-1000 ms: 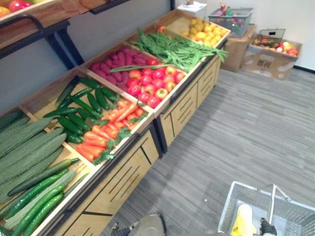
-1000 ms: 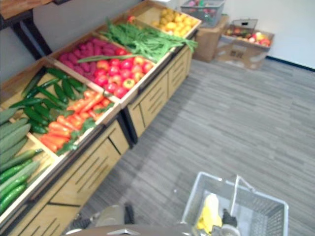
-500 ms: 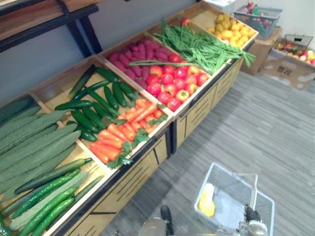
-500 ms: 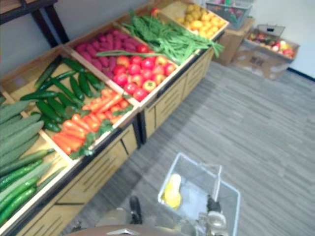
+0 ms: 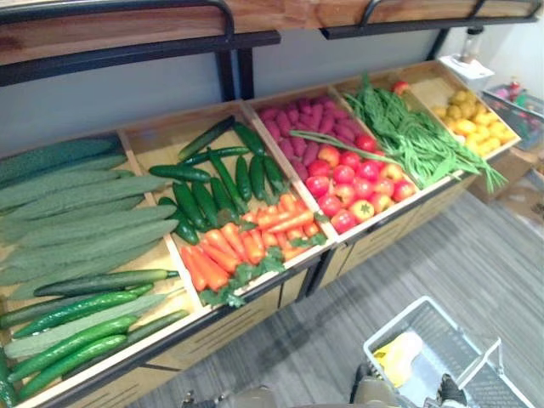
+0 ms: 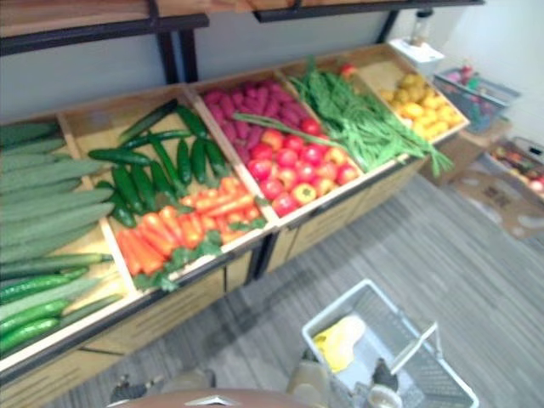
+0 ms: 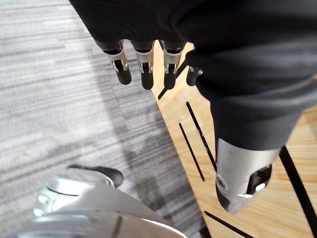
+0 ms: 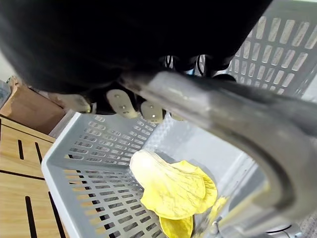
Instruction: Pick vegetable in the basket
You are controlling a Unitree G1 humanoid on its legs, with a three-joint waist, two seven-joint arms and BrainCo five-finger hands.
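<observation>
Produce stand (image 5: pixel 217 327), yellow vegetable (image 5: pixel 397 357) along basket (image 5: pixel 395 321) end wall, right robot hand (image 8: pixel 121 101) gripping handle (image 8: pixel 223 114), left robot hand (image 7: pixel 143 59) relaxed

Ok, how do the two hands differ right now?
The left hand hangs empty with its fingers straight, next to the wooden stand front; the right hand has its fingers curled round the basket handle. The left hand is beside the stand, the right hand above the basket, which holds a yellow item. Neither touches the vegetables.
</observation>
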